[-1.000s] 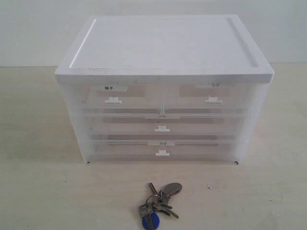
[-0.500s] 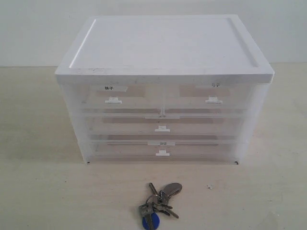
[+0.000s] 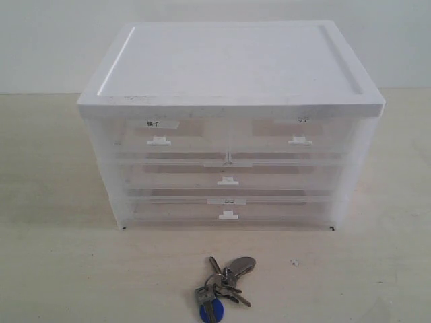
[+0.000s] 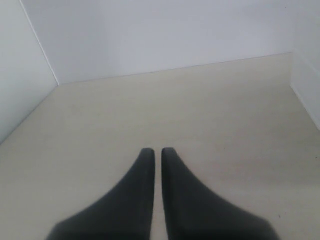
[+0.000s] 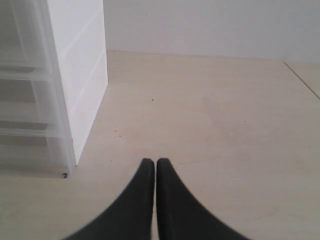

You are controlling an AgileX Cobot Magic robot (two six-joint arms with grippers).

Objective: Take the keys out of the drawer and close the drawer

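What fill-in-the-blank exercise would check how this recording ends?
1. The keys lie on the table, and their round fob is coloured ____.
2. The drawer with the bold label is ____.
3. The left hand and the right hand are both shut and hold ____.

Missing words: blue; closed; nothing.
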